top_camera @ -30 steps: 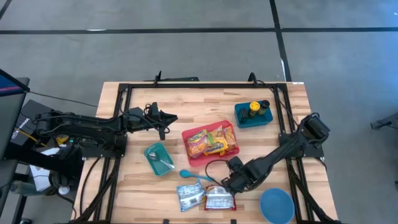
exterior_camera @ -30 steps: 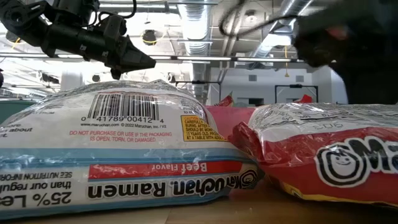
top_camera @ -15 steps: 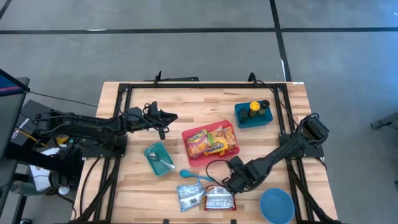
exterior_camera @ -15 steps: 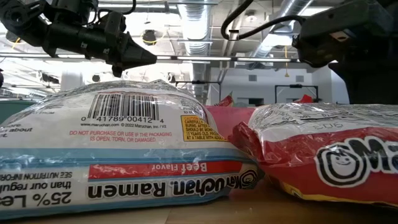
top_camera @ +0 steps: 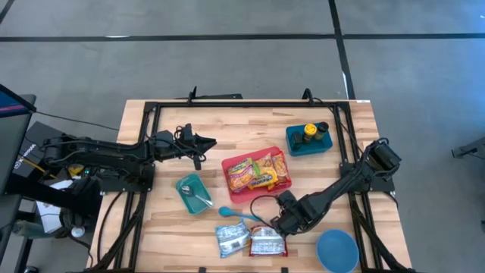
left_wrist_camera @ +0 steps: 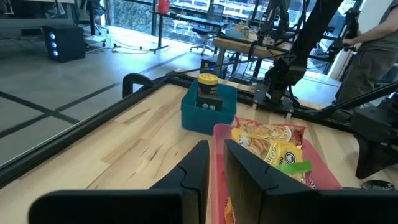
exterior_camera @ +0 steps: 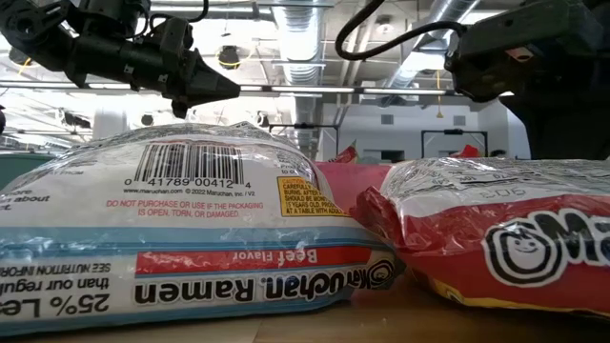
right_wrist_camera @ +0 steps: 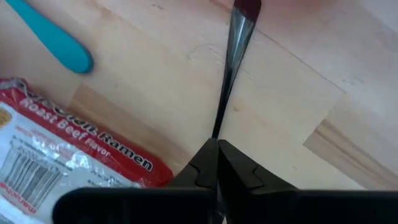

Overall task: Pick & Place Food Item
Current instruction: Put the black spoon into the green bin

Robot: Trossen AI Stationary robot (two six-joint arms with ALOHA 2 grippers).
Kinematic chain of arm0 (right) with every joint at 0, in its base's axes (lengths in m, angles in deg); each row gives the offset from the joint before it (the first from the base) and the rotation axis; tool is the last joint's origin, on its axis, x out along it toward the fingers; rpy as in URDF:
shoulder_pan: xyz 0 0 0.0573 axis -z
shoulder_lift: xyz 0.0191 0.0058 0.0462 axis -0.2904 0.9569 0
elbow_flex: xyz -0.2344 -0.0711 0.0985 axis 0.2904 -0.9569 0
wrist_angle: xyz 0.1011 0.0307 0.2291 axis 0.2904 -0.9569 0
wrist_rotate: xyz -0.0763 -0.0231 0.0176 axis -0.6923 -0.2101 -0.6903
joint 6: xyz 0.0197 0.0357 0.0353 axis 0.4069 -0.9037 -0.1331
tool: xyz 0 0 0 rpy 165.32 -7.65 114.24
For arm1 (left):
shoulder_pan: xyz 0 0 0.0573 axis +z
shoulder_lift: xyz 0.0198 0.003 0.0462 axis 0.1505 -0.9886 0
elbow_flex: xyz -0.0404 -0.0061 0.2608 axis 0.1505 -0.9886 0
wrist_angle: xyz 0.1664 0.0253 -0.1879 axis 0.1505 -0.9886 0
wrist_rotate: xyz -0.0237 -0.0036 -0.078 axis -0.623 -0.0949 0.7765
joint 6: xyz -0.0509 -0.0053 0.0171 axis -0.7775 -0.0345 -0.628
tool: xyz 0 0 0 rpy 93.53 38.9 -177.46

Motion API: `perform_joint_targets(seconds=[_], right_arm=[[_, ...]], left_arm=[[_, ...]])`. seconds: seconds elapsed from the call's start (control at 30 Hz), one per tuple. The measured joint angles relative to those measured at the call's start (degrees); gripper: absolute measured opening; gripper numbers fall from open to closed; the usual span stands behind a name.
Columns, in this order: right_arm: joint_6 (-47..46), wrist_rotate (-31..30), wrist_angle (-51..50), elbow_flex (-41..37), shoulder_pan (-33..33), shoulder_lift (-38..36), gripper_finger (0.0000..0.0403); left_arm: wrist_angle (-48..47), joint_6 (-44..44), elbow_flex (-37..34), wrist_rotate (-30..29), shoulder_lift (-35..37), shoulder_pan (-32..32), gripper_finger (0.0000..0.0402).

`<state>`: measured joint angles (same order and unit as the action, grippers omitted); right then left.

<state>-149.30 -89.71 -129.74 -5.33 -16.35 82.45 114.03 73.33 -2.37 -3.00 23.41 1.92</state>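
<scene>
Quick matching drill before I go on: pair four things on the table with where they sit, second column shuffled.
Things:
1. spoon
2. yellow-capped bottle
3. yellow snack bags
4. red ramen pack

Places:
A. in the red tray
B. in the small teal container
C. flat on the wood, beside the blue ramen pack
D. in the dark blue bin

Pairs: 1-B, 2-D, 3-A, 4-C
</scene>
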Motion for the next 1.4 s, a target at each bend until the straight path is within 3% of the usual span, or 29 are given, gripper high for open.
perform_joint_targets(seconds=[0.37,0.53,0.93,1.4], right_arm=[[1.7,6.1,0.1,0.0,1.4,0.0,0.0007],[1.8,5.9,1.1,0.0,1.7,0.0,0.0012],[1.7,3.4,2.2,0.0,1.8,0.0,0.0107],[-0.3,3.0,3.3,-0.1,0.9,2.6,0.0098]], left_arm=[[0.0,0.0,0.0,-0.3,0.0,0.0,0.0044],[0.0,0.0,0.0,-0.3,0.0,0.0,0.0044],[0.0,0.0,0.0,-0.2,0.0,0.0,0.0044],[0.0,0.0,0.0,0.1,0.0,0.0,0.0044]])
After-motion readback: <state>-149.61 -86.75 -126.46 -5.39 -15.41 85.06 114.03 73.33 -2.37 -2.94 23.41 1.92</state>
